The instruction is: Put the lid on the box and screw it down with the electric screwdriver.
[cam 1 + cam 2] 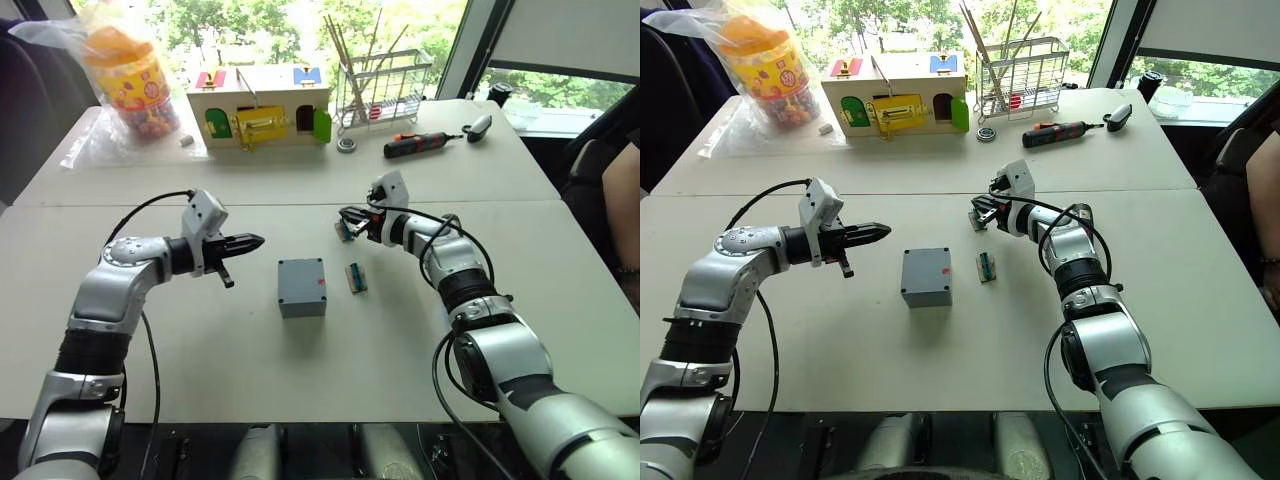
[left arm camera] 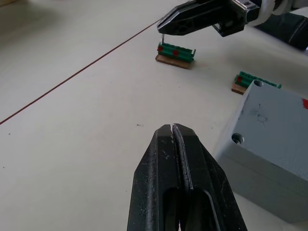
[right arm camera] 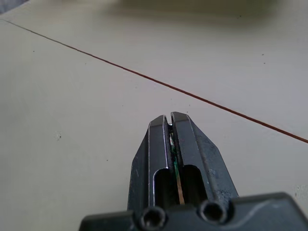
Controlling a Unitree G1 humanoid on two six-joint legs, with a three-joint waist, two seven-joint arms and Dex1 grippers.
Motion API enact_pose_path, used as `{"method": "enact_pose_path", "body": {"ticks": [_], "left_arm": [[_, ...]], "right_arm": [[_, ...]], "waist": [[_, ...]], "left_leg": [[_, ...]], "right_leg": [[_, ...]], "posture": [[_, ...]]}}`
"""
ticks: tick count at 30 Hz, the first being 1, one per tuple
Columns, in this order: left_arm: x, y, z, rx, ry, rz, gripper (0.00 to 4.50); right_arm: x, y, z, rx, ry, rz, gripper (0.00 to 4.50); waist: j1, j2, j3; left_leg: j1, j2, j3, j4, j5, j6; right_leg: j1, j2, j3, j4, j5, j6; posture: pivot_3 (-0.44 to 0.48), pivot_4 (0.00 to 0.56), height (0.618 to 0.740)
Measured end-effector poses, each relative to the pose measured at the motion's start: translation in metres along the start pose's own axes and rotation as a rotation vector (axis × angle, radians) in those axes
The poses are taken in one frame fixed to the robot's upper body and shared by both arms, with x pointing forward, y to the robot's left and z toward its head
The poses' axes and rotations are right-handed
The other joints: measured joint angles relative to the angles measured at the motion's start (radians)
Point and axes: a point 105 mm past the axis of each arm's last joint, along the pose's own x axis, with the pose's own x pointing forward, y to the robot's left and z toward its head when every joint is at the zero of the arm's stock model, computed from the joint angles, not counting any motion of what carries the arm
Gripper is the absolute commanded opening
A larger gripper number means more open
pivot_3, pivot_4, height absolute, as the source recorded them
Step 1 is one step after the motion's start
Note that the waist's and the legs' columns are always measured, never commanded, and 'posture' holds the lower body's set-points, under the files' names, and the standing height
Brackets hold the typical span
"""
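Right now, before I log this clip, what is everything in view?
box: one, grey with a red mark, table centre between the arms
green blocks on small boards: two, one just right of the box, one under the right gripper
toy house: one, wood with coloured doors, far side
wire rack: one, metal, holding sticks, right of the house
screwdriver: one, red and black, in front of the rack
metal ring: one, by the rack
jar in plastic bag: one, orange and yellow, far left
table: white
person's arm: right edge
left gripper: black, shut, left of the box
right gripper: black, shut, beyond the box
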Motion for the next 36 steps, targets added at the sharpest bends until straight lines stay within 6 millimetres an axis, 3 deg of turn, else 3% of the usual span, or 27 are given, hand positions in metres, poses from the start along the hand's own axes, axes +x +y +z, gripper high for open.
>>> {"method": "enact_pose_path", "body": {"ticks": [5,9,11,15,18,24,36], "left_arm": [[0.003,-0.002,-0.002,-0.01,-0.002,-0.014,0.0],[0.001,-0.006,0.006,-0.044,-0.031,-0.041,0.0],[-0.004,-0.013,0.015,-0.042,-0.046,-0.081,0.0],[-0.02,-0.032,0.033,0.026,-0.035,-0.18,0.0],[-0.022,-0.043,0.024,0.024,0.009,-0.229,0.0],[-0.021,-0.043,0.006,0.014,0.083,-0.231,0.0],[-0.021,-0.04,0.003,0.019,0.088,-0.215,0.0]], "right_arm": [[-0.008,-0.001,0.021,-0.033,-0.046,0.004,0.04],[-0.029,0.013,0.045,-0.071,-0.111,0.061,0.04],[-0.043,0.03,0.047,-0.068,-0.123,0.119,0.04],[-0.064,0.082,0.028,-0.017,-0.081,0.276,0.04],[-0.069,0.099,0.022,0.006,-0.06,0.307,0.04],[-0.066,0.108,0.013,0.013,-0.031,0.312,0.04],[-0.059,0.102,0.001,-0.01,-0.003,0.28,0.04]], "waist": [[0.001,0.0,0.0],[0.002,0.0,0.0],[0.003,0.0,0.0],[0.002,0.0,0.0],[0.004,0.0,0.0],[0.013,0.0,0.0],[0.026,0.0,0.0]], "left_leg": [[0.0,0.0,0.0,0.0,0.0,0.0],[0.0,0.0,0.0,0.0,0.0,0.0],[0.0,0.0,-0.001,0.0,0.0,0.0],[0.0,0.0,-0.001,-0.001,-0.003,0.005],[0.001,0.0,-0.001,-0.001,-0.003,0.005],[0.001,0.0,-0.001,0.0,-0.003,0.005],[0.001,0.0,0.0,0.0,-0.003,0.005]], "right_leg": [[0.0,0.0,0.0,0.0,0.0,0.0],[0.0,0.0,0.0,0.0,0.0,0.0],[0.0,0.0,0.0,0.0,0.0,0.0],[0.0,0.0,0.001,0.0,0.0,0.0],[0.001,0.0,0.001,0.001,0.0,0.0],[0.001,0.0,0.001,0.0,0.0,0.0],[0.001,0.0,0.001,0.0,0.0,0.0]], "posture": [[0.0,0.15,0.74],[0.0,0.15,0.74],[0.0,0.15,0.74],[0.0,0.15,0.74],[0.0,0.15,0.74],[0.0,0.15,0.74],[0.0,0.15,0.74]]}}
